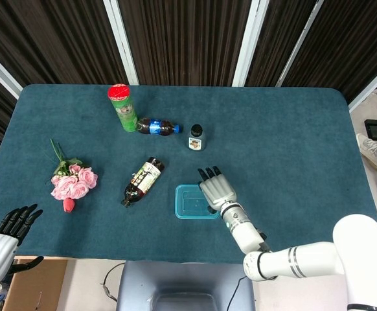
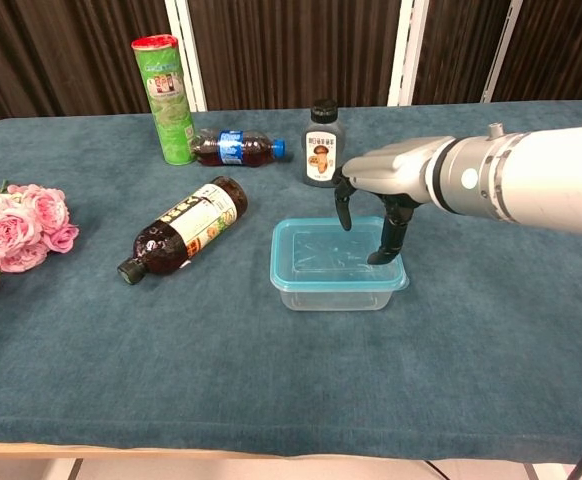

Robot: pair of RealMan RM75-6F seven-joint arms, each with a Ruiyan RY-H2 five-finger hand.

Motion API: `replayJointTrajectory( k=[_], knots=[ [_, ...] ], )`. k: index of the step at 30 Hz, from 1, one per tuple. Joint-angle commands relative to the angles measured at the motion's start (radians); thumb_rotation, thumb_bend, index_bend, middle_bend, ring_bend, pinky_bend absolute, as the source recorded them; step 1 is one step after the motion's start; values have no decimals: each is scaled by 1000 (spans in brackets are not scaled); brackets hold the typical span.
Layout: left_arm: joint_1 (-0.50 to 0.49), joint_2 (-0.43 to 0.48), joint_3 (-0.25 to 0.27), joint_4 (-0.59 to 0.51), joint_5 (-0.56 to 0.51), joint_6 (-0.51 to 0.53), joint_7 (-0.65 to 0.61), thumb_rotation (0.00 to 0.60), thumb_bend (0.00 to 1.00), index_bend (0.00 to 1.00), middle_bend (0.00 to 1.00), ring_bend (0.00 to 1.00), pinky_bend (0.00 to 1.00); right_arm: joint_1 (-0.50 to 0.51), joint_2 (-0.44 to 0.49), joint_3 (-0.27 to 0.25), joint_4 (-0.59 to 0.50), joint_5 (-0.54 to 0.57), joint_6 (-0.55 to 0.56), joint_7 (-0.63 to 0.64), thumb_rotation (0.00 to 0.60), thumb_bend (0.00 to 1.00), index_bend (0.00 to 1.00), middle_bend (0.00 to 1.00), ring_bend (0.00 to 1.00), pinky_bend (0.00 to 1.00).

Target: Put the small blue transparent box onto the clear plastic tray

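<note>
Small blue transparent box (image 2: pixel 338 264) sits on the table (image 1: pixel 292 129) near the front edge, right way up, closed with a blue lid. Right hand (image 2: pixel 379 205) hangs over its right end, fingers (image 2: pixel 388 240) pointing down and parted, their tips at the top of the closed lid; whether they touch the box wall cannot be told. Nothing is gripped as yet, as far as the chest view shows. Left hand (image 1: pixel 7 236) rests off the table's front left corner, fingers spread, holding nothing.

Clear plastic tray: none can be made out in either view. Judgement: the task is at its start; grasp, lift, carry and placing all remain, and the destination has yet to be found.

Surroundings: a dark sauce bottle (image 2: pixel 183 239) lies on its side just left of the box; a small dark jar (image 2: pixel 322 144) stands behind it; a cola bottle (image 2: pixel 238 147) lies beside a green can (image 2: pixel 166 99); pink roses (image 2: pixel 16 225) lie far left. The jar stands close behind the hand and could be knocked on the lift.
</note>
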Motion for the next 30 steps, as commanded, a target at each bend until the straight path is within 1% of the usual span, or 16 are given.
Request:
replayJointTrajectory(
  k=[1,3,5,12,30],
  knots=[
    [0,1,0,0,-1,-1,-1,600,460,0,15,16,100,-1,-1,-1,1,-5,2,2,600,46,472,118,0,31],
    [0,1,0,1,-1,0,-3,600,457,0,15,16,100,-1,-3,-3,2,-9,4,2,600,8,475,118,0,38],
    [0,0,1,2,-1,1,-5,600,453,0,14,16,100,-1,-4,-5,2,-9,8,-1,600,1,476,118,0,41],
    [0,0,2,6,2,3,-10,600,445,0,14,16,100,1,-5,-9,-2,-2,20,-14,600,0,476,118,0,44],
    [-7,0,1,3,4,-2,-10,600,443,0,14,16,100,-9,-14,-23,9,-8,7,-7,600,0,482,118,0,47]
  ],
)
